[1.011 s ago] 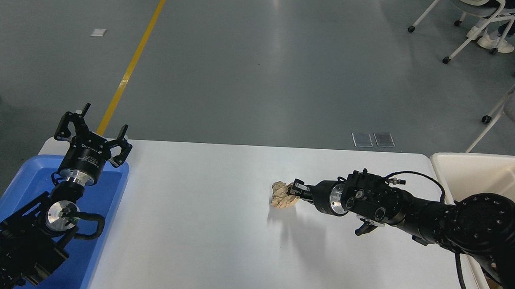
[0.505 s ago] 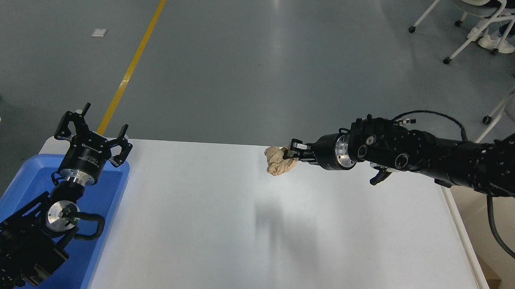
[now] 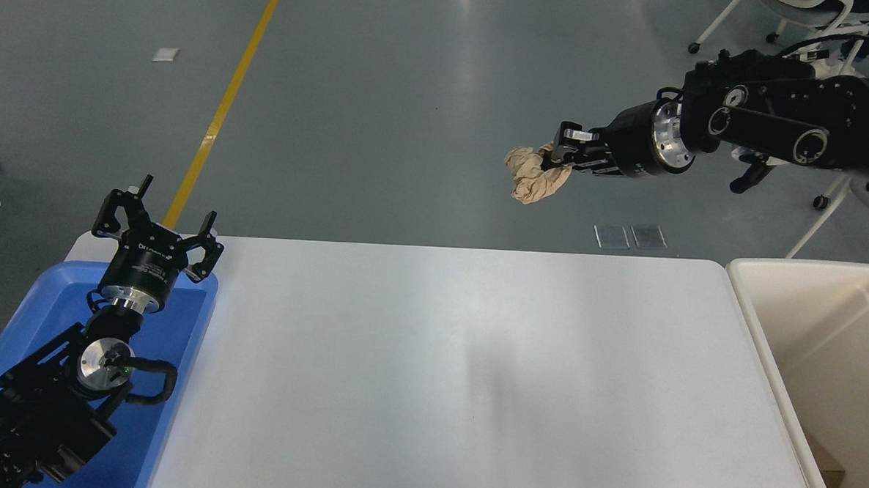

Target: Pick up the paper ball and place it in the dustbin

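Nearest you, the left gripper (image 3: pixel 158 226) sits parked over the blue tray (image 3: pixel 179 379), fingers spread, holding nothing. The table (image 3: pixel 429 376) below the right arm carries no ball. The bin (image 3: pixel 769 317) stands at the table's right end, below and to the right of your right gripper (image 3: pixel 564 153). That gripper is raised high, pointing left, clenched on the paper ball (image 3: pixel 533 176), which hangs off its tip, clear of everything. So the pick looks done. What's left, as I judge it: swing right, come over the bin and let go.
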